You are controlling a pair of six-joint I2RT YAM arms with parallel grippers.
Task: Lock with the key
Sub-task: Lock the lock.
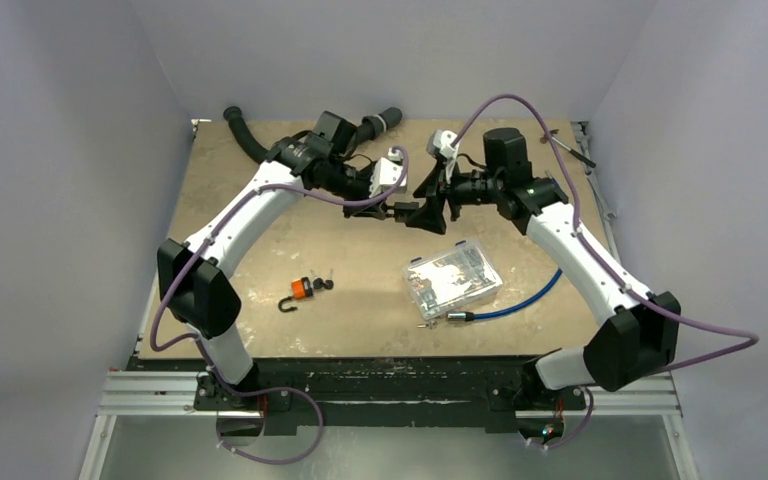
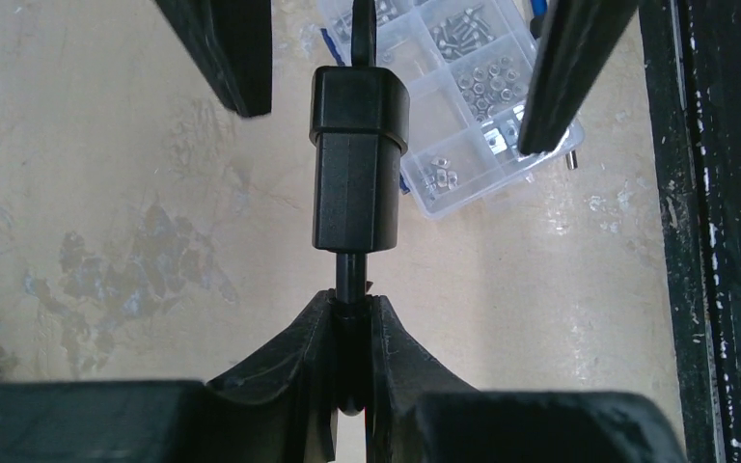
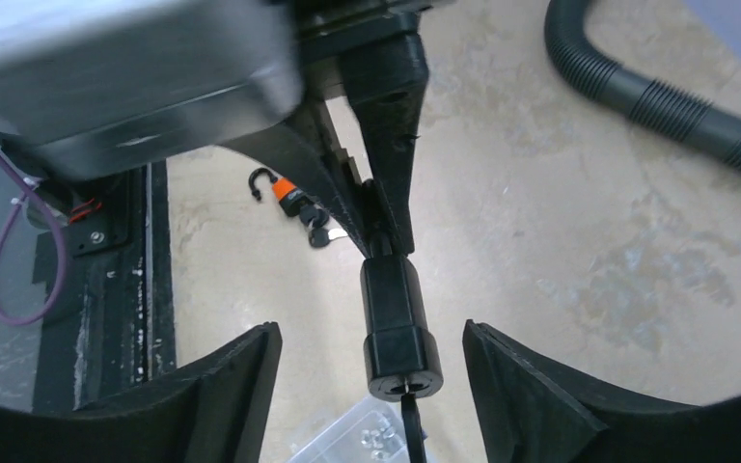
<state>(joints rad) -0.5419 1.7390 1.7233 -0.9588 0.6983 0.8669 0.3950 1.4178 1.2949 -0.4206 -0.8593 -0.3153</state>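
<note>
A black lock (image 2: 357, 164) hangs in the air at the back middle of the table, between my two grippers. My left gripper (image 2: 352, 301) is shut on the lock's thin black shackle (image 2: 349, 270). A black key (image 2: 365, 29) sticks out of the far end of the lock body. In the right wrist view the lock body (image 3: 397, 328) lies between my right gripper's fingers (image 3: 222, 405), apart from both, with the key (image 3: 411, 424) pointing at the camera. My right gripper (image 3: 371, 338) is open. In the top view the left gripper (image 1: 384, 214) and right gripper (image 1: 438, 205) meet.
An orange padlock (image 1: 303, 289) with keys lies on the table at front left, also in the right wrist view (image 3: 289, 198). A clear screw box (image 1: 452, 278) and a blue cable (image 1: 520, 300) lie at front right. A black corrugated hose (image 1: 250, 135) runs along the back.
</note>
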